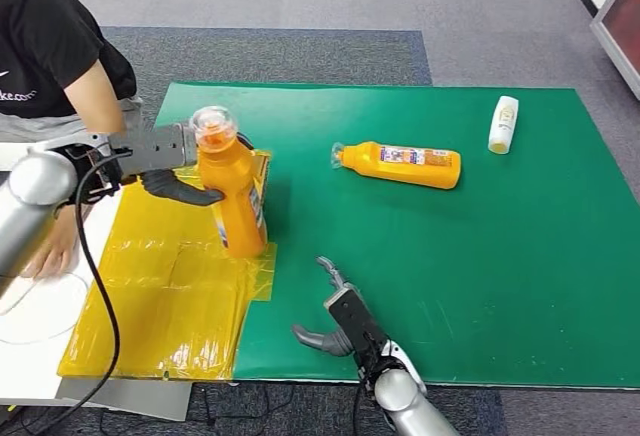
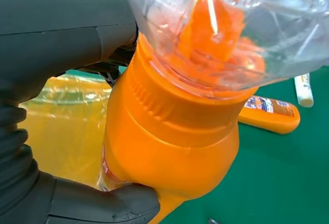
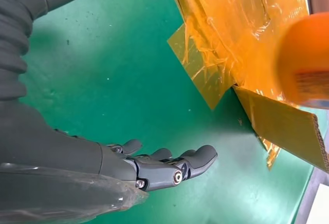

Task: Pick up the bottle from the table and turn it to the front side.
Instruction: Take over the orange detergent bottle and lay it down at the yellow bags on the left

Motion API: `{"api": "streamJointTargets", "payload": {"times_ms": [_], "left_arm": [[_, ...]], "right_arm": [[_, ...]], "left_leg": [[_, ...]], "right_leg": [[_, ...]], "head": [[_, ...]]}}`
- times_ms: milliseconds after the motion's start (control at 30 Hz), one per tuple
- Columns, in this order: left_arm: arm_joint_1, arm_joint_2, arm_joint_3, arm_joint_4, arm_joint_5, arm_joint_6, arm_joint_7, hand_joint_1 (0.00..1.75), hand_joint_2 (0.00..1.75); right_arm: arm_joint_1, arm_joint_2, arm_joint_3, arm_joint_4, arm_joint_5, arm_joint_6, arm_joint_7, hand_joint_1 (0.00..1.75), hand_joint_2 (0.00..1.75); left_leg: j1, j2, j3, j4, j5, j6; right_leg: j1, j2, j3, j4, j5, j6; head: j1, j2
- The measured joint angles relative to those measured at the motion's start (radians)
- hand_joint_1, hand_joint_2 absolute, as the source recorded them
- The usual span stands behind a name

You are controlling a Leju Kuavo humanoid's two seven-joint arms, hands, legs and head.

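Bottle (image 1: 235, 188) (orange, clear cap over an orange nozzle) is upright, slightly tilted, at the left part of the desk (image 1: 453, 286), its base on or just above a yellow plastic-wrapped sheet (image 1: 166, 296); contact with the sheet cannot be confirmed. Left robot hand (image 1: 170, 166) grips it around the neck and shoulder: thumb on the near side, fingers on the far side, as the left wrist view shows close up. Printed label faces toward the robot's right.

Right robot hand (image 1: 336, 316) hovers low over the green mat near the desk's front edge, fingers spread and lightly curled, holding nothing. It is well apart from the held bottle.

Surroundings:
- second orange bottle (image 1: 400, 165) lying on its side mid-desk, cap pointing toward the held bottle, label up.
- small white bottle (image 1: 503, 123) lying toward the far right of the mat, apart from the rest.
- person in a black shirt (image 1: 45, 41) at the far left, one hand (image 1: 49, 251) resting on the white surface beside the yellow sheet, just behind the left arm.
- black cable (image 1: 98, 286) hanging from the left arm across the yellow sheet.
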Motion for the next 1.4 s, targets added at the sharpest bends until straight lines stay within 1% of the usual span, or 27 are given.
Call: {"api": "streamJointTargets", "payload": {"times_ms": [100, 200, 367, 733, 900, 1067, 1167, 1267, 1400], "left_arm": [[-0.074, 0.039, -0.07, 0.0, 0.06, -0.018, 0.023, 1.75, 1.75], [-0.131, 0.078, -0.136, 0.0, 0.12, -0.031, 0.04, 1.75, 1.75], [-0.188, 0.128, -0.225, -0.002, 0.153, -0.057, 0.055, 1.75, 1.75], [-0.214, 0.195, -0.358, -0.003, 0.165, -0.073, 0.053, 1.75, 1.75], [-0.214, 0.214, -0.42, -0.002, 0.137, -0.07, 0.035, 1.75, 1.75], [-0.212, 0.213, -0.483, 0.015, 0.081, -0.057, 0.001, 1.75, 1.75], [-0.205, 0.197, -0.519, 0.046, 0.007, -0.035, -0.036, 1.75, 1.75], [-0.186, 0.163, -0.538, 0.095, -0.078, 0.018, -0.08, 1.75, 1.75], [-0.134, 0.085, -0.536, 0.176, -0.213, 0.128, -0.133, 1.75, 1.75]], "right_arm": [[0.0, 0.0, 0.0, 0.006, -0.001, 0.003, 0.0, 0.0, 1.75], [0.0, 0.0, 0.0, 0.012, -0.001, 0.005, 0.001, 0.0, 1.75], [0.0, 0.0, 0.0, 0.02, -0.001, 0.012, 0.001, 0.0, 1.75], [-0.002, 0.004, 0.001, 0.037, -0.001, 0.014, 0.001, 0.0, 1.75], [-0.008, 0.008, 0.003, 0.047, -0.001, 0.02, 0.001, 0.0, 1.75], [-0.019, 0.009, 0.007, 0.056, -0.001, 0.026, 0.004, 0.0, 1.75], [-0.023, 0.01, 0.012, 0.058, -0.001, 0.03, 0.007, 0.0, 1.75], [-0.026, 0.012, 0.02, 0.06, 0.002, 0.031, 0.011, 0.0, 1.75], [-0.033, 0.016, 0.028, 0.063, 0.012, 0.029, 0.015, 0.0, 1.75]], "left_leg": [[0.0, 0.0, 0.0, 0.0, 0.0, 0.0], [0.0, 0.0, 0.0, 0.0, 0.0, 0.0], [0.0, 0.0, 0.0, 0.0, 0.0, 0.0], [0.0, 0.0, -0.001, 0.0, 0.0, 0.0], [0.0, 0.0, -0.001, 0.0, 0.0, 0.0], [0.0, 0.0, -0.001, 0.0, 0.0, 0.0], [0.0, 0.0, -0.001, 0.0, 0.0, 0.0], [0.0, 0.0, -0.001, 0.0, 0.0, 0.0], [-0.001, -0.001, 0.002, 0.0, 0.0, 0.0]], "right_leg": [[0.0, 0.0, 0.0, 0.0, 0.0, 0.0], [0.0, 0.0, 0.0, 0.0, 0.0, 0.0], [0.0, 0.0, 0.0, 0.0, 0.0, 0.0], [0.0, 0.0, 0.0, 0.0, 0.0, 0.0], [0.0, 0.0, -0.001, 0.0, 0.0, 0.0], [0.0, 0.0, -0.001, 0.0, 0.0, 0.0], [0.0, 0.0, -0.001, 0.0, 0.0, 0.0], [0.0, -0.001, 0.0, 0.0, 0.0, 0.0], [-0.001, -0.001, 0.003, 0.0, 0.0, 0.0]], "head": [[0.0, 0.0], [0.0, 0.0], [0.0, 0.0], [0.0, 0.0], [0.0, 0.0], [0.0, 0.0], [0.0, 0.0], [0.0, 0.0], [0.0, 0.0]]}}
